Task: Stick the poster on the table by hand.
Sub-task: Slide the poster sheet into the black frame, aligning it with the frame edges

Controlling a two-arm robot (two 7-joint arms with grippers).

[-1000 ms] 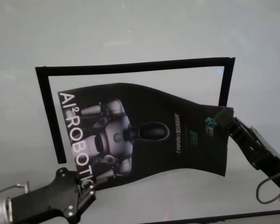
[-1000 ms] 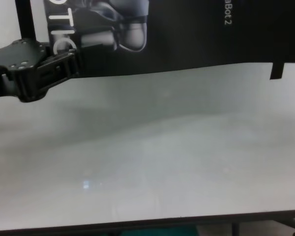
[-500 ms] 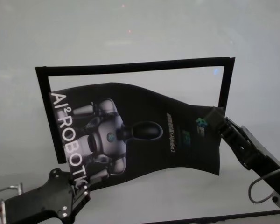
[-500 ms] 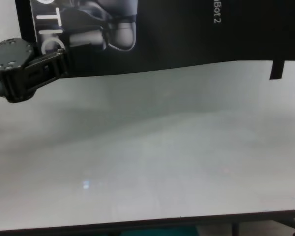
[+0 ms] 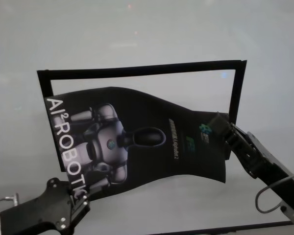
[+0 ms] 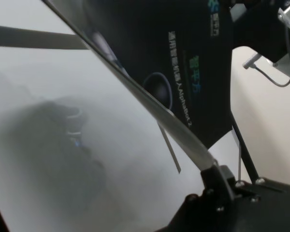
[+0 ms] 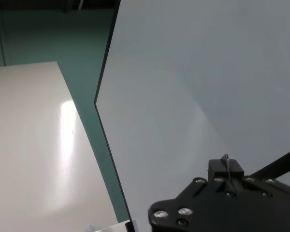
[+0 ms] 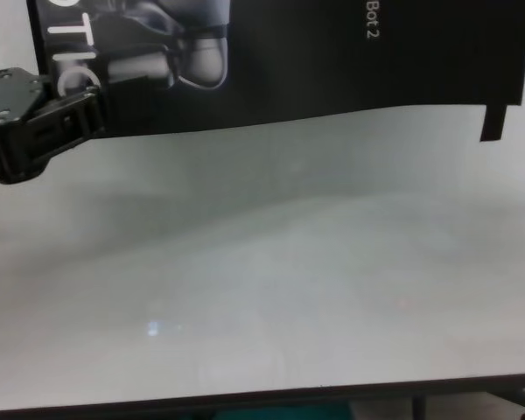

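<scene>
The poster [image 5: 152,110], black with a grey-white robot figure and big white letters, hangs bowed between my two grippers just above the white table [image 5: 137,34]. My left gripper [image 5: 82,198] is shut on its near left corner, below the letters; it also shows in the chest view [image 8: 92,109]. In the left wrist view the poster [image 6: 150,43] rises from my finger [image 6: 217,176]. My right gripper [image 5: 219,121] is shut on the poster's right edge by the small logo. The poster's left part overlaps the left tape strip.
Narrow black tape strips frame three sides on the table: a far strip [image 5: 137,69], a left strip [image 5: 50,117] and a right strip [image 5: 237,88]. The table's dark near edge [image 8: 245,398] runs close to me. A grey cable [image 5: 269,193] loops off my right arm.
Both grippers have carried the poster leftward. Its lettered edge now overlaps the left tape strip, and its right edge has come in nearly level with the right strip.
</scene>
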